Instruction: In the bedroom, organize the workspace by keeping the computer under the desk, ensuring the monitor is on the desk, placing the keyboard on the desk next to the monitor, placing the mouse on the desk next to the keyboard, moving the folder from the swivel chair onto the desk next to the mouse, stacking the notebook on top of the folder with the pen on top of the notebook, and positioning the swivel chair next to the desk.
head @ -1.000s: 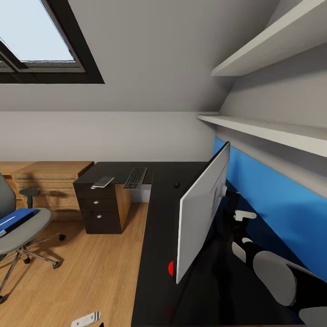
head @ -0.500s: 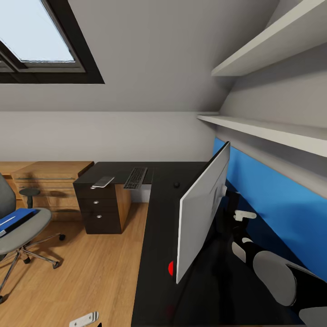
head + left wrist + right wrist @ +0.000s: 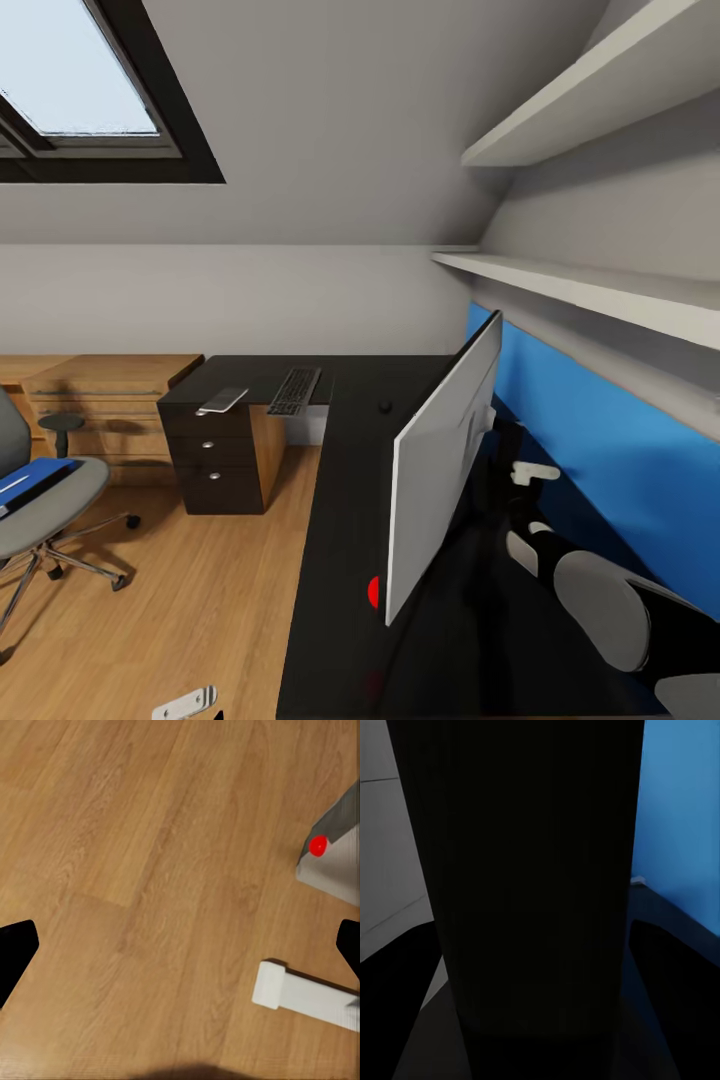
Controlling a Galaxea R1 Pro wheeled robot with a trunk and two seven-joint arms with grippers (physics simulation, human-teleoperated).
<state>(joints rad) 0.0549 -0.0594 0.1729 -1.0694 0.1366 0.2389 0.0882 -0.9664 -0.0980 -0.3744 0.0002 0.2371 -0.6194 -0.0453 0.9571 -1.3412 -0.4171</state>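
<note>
Wide pale-backed monitor [image 3: 440, 470] stands on glossy black L-shaped desk [image 3: 345, 480], right arm reaching behind it; right gripper's state cannot be told. Flat black keyboard [image 3: 295, 391] and small mouse [image 3: 385, 407] lie on the desk, beyond that arm. Bright blue folder [image 3: 30, 480] remains on grey swivel chair [image 3: 45, 495], well apart. Left gripper [image 3: 180, 945], jaws wide, empty, hangs over wood floor beside grey tower computer [image 3: 334, 859].

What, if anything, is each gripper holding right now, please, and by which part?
The left gripper is open over bare floor, holding nothing. The right gripper faces the monitor's black stand; whether it grips cannot be told.
</note>
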